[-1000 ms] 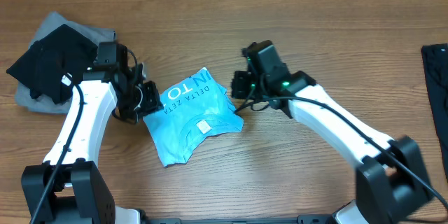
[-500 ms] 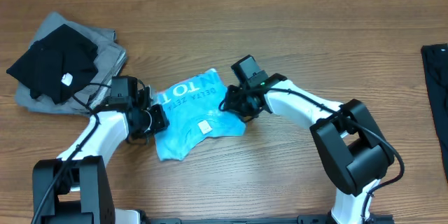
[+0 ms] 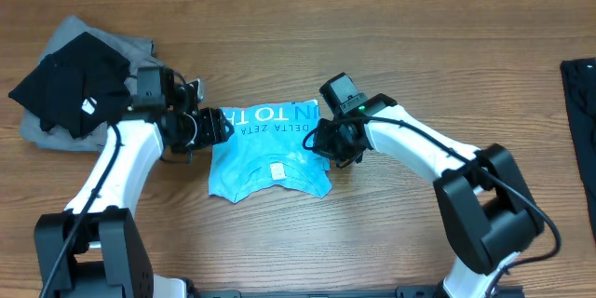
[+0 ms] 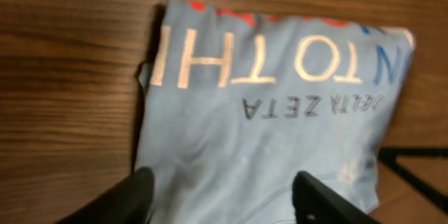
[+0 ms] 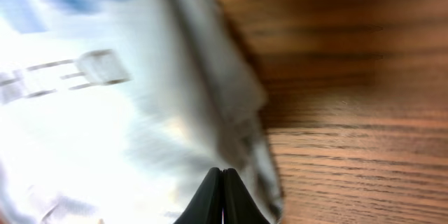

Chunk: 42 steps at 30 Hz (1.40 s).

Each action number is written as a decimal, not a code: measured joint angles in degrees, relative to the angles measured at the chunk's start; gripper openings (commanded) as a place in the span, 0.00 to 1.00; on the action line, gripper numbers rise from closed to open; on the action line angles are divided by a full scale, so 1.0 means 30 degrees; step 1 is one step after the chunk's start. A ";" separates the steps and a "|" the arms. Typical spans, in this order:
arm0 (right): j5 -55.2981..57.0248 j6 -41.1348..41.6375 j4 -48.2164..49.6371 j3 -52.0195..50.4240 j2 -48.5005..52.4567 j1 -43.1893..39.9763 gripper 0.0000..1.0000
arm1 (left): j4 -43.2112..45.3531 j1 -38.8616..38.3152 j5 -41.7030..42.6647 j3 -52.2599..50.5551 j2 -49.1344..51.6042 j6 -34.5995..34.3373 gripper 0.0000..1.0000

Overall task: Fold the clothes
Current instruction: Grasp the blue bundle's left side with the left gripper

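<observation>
At far left a black garment sits on a grey one, seemingly done. The left gripper, fingers spread, hovers at the left edge of the sky-blue T-shirt, which lies folded compact mid-table. The right gripper, fingers pressed together, meets its right edge. A dark garment waits far right.

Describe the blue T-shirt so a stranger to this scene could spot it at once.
On the wooden table, look to the middle, right of the pile of black and grey clothes. The sky-blue T-shirt lies there folded, the only light blue garment, with white lettering and a small white tag.
</observation>
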 measured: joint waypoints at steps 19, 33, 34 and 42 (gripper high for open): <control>-0.0539 -0.1632 0.3767 -0.0022 -0.0546 0.0743 0.05 | -0.2754 0.2922 0.2433 0.0597 0.4444 0.4044 0.95; -0.1020 0.0481 0.3606 0.0000 0.1632 0.0707 0.04 | -0.1137 0.1406 0.5945 0.1494 0.6353 0.4517 0.91; -0.1027 0.0525 0.3614 0.0000 0.1632 0.0707 0.04 | -0.0947 0.1115 0.6120 0.1515 0.6426 0.4554 0.88; -0.1049 0.0794 0.3614 0.0000 0.1632 0.0685 0.04 | 0.0437 -0.1107 0.6637 0.1588 0.7045 0.4554 0.62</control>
